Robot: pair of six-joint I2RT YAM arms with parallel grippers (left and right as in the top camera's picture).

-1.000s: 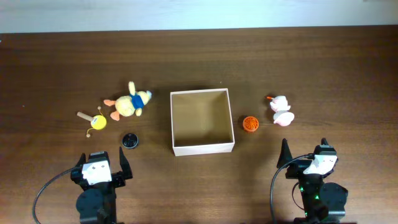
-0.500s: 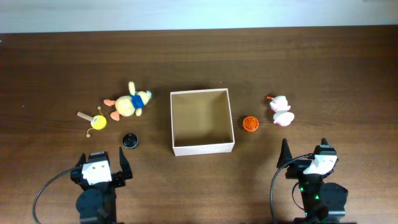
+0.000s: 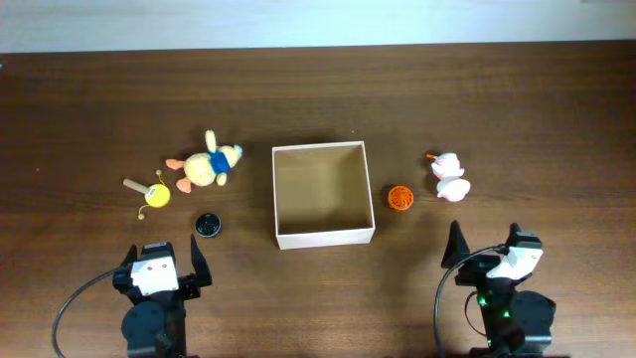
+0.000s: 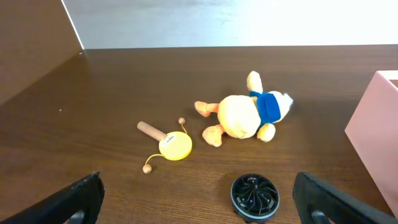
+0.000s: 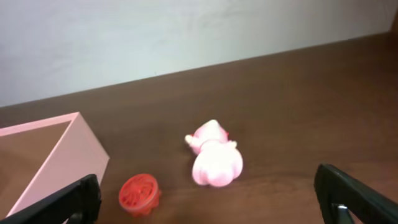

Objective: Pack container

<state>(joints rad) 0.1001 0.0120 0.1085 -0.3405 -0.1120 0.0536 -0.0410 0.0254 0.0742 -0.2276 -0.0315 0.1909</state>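
The container [image 3: 323,236], a square white-walled box with a tan inside, stands empty at the table's middle; its wall shows in the left wrist view [image 4: 373,130] and right wrist view [image 5: 59,163]. Left of it lie a yellow plush duck [image 3: 206,166] [image 4: 245,115], a yellow wooden rattle [image 3: 151,192] [image 4: 168,143] and a black disc [image 3: 207,226] [image 4: 254,196]. Right of it lie an orange disc [image 3: 399,199] [image 5: 140,194] and a pink-white toy [image 3: 449,178] [image 5: 214,160]. My left gripper [image 3: 162,261] [image 4: 199,202] and right gripper [image 3: 485,244] [image 5: 211,199] are open and empty near the front edge.
A pale wall [image 5: 186,31] rises behind the table's far edge [image 3: 318,47]. Bare brown tabletop lies between the grippers and the toys.
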